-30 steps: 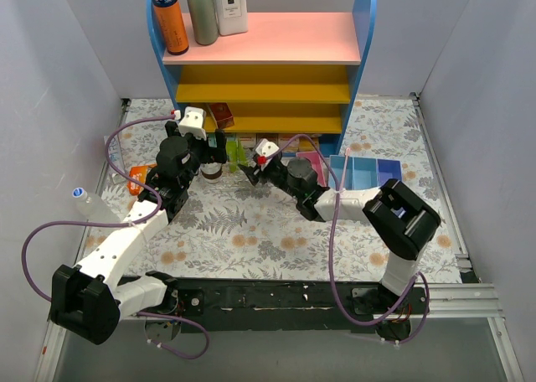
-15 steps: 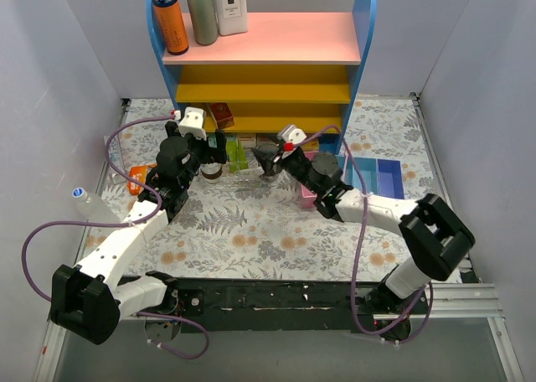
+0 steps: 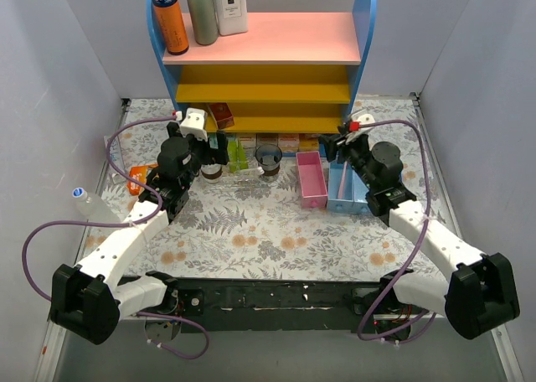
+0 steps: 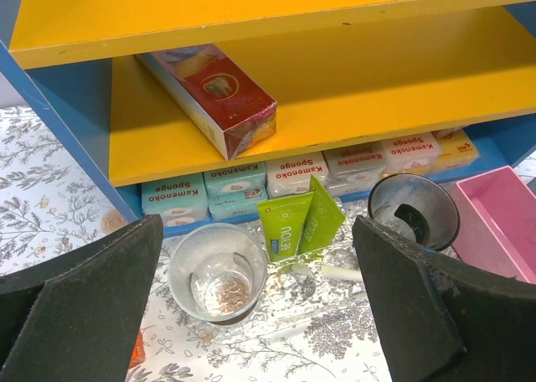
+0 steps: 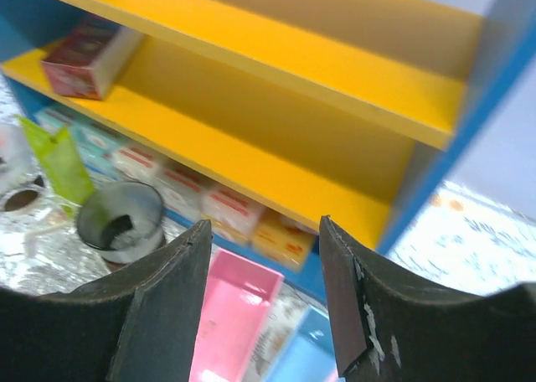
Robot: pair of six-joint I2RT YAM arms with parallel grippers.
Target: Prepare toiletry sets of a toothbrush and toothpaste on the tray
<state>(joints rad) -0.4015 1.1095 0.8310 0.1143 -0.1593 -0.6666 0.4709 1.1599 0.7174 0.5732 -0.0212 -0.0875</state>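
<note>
The clear tray [image 4: 318,319] lies in front of the shelf's bottom level and is barely visible in the top view [image 3: 240,177]. On it stand a clear cup [image 4: 218,273] at the left and a dark cup [image 4: 413,210] at the right [image 3: 269,157]. Two lime-green toothpaste tubes [image 4: 299,223] lean between them [image 3: 235,154]. A short stretch of white toothbrush handle [image 4: 339,273] lies by the tubes. My left gripper [image 3: 213,150] hovers open and empty over the tray's left part. My right gripper [image 3: 330,147] is open and empty above the bins; its view shows the dark cup [image 5: 120,223].
A pink bin [image 3: 311,179] and blue bins [image 3: 350,185] stand right of the tray. The shelf holds a red box [image 4: 209,97] and sponge packs [image 4: 289,174]. An orange bottle [image 3: 170,18] stands on top. A clear bottle [image 3: 88,202] lies at the left wall.
My right arm has swung from the tray to the right, over the pink and blue bins. The dark cup it was at now stands free on the tray. The left arm has not moved.
</note>
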